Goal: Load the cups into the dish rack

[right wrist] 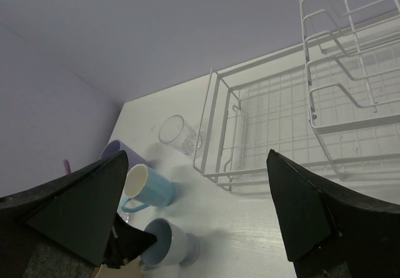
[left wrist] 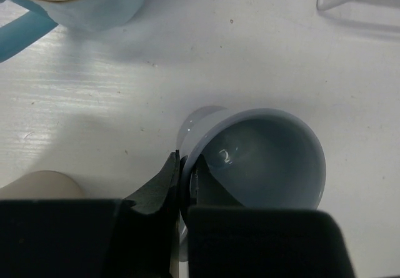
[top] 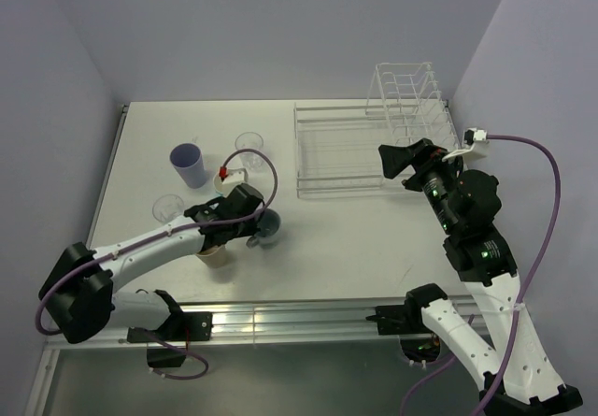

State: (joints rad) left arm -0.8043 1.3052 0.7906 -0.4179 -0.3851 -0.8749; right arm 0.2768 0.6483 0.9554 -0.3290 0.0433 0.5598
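The left gripper (left wrist: 185,168) is clenched on the rim of a light blue mug (left wrist: 269,165), one finger inside the wall and one outside. The tan cup (left wrist: 39,184) is just beside it and the second light blue mug (left wrist: 87,0) is near. The right gripper (right wrist: 197,165) is released, fingers spread wide, at the near side of the white dish rack (top: 341,150). The held mug, the lavender tumbler (top: 189,165) and two clear glasses (top: 249,143) (top: 168,208) are out on the table (top: 374,238), left of the rack.
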